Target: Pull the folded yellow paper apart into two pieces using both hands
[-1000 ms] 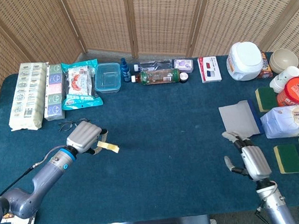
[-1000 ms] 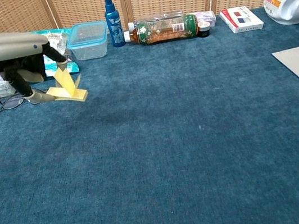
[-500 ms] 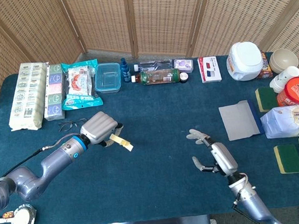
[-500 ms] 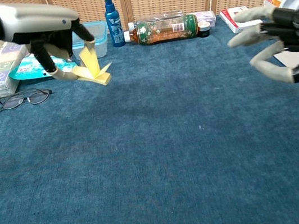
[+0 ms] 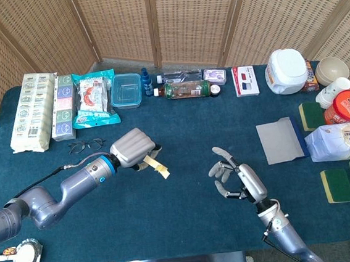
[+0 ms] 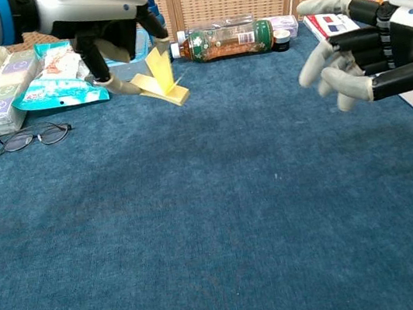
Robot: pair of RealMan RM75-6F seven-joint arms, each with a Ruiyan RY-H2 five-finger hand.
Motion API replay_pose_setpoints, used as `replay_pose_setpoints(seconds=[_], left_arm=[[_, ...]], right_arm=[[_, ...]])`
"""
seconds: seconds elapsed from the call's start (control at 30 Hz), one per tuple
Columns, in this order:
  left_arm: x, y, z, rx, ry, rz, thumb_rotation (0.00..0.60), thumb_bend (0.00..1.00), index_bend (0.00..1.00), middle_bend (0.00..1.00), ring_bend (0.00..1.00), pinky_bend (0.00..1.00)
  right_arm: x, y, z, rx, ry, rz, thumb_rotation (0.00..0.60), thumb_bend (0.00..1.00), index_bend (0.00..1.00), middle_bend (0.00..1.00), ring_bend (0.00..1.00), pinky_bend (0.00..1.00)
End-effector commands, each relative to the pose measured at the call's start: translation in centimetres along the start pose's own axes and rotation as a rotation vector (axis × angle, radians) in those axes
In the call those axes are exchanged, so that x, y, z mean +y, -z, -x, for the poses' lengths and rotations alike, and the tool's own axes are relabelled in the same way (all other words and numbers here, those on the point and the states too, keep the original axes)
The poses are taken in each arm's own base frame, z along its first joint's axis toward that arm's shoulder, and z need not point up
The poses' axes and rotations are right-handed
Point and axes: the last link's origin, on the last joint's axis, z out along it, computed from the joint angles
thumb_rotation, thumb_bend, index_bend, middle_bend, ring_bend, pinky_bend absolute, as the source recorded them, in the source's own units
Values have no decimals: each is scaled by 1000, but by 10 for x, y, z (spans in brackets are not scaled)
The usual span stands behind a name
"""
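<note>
The folded yellow paper (image 5: pixel 157 166) (image 6: pixel 160 80) hangs above the blue table, pinched in the fingers of my left hand (image 5: pixel 133 151) (image 6: pixel 108 22). Its free end sticks out to the right, toward the middle of the table. My right hand (image 5: pixel 239 180) (image 6: pixel 363 53) floats above the table right of centre, fingers spread and holding nothing. A clear gap separates it from the paper.
Glasses (image 5: pixel 84 144) lie left of my left hand. Snack packs (image 5: pixel 91 100), a clear box (image 5: pixel 126 90) and bottles (image 5: pixel 186 89) line the back edge. A grey card (image 5: pixel 280 141), sponges (image 5: pixel 336 185), a wipes pack (image 5: pixel 348 139) and jars crowd the right side.
My left hand has carried the paper to the right, toward the table's centre. My right hand has swung in from the right side and risen, fingers still spread.
</note>
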Motion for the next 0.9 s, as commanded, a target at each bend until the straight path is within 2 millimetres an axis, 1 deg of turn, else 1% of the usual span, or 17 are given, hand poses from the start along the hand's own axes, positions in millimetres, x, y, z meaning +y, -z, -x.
replay_pose_setpoints(seconds=[0.03, 0.1, 0.17, 0.27, 0.4, 0.57, 0.9], left_arm=[[6, -3, -1, -5, -4, 19, 600, 351, 651, 1000, 1000, 1000], [8, -5, -1, -10, -9, 27, 600, 351, 651, 1000, 1000, 1000], [10, -6, -2, -13, -12, 32, 600, 351, 651, 1000, 1000, 1000], [12, -7, -3, -16, -14, 36, 600, 351, 651, 1000, 1000, 1000], [14, -9, -6, -21, -11, 39, 600, 351, 651, 1000, 1000, 1000], [17, -10, -7, -31, -14, 47, 600, 351, 651, 1000, 1000, 1000], [28, -14, -8, -42, -10, 67, 600, 351, 651, 1000, 1000, 1000]], right_arm=[[5, -3, -1, 6, 11, 7, 600, 460, 115, 794, 820, 832], [7, -5, -3, 17, 8, 12, 600, 435, 150, 893, 905, 901], [10, -6, -3, 14, 5, 17, 600, 412, 163, 944, 949, 928], [15, -6, -1, -18, -3, 26, 600, 389, 193, 986, 987, 944], [19, -9, 3, -11, 3, 24, 600, 387, 277, 999, 999, 958], [17, -13, 6, 24, -3, 2, 600, 387, 358, 1000, 1000, 970], [8, -21, 17, 31, -35, -34, 600, 387, 380, 1000, 1000, 976]])
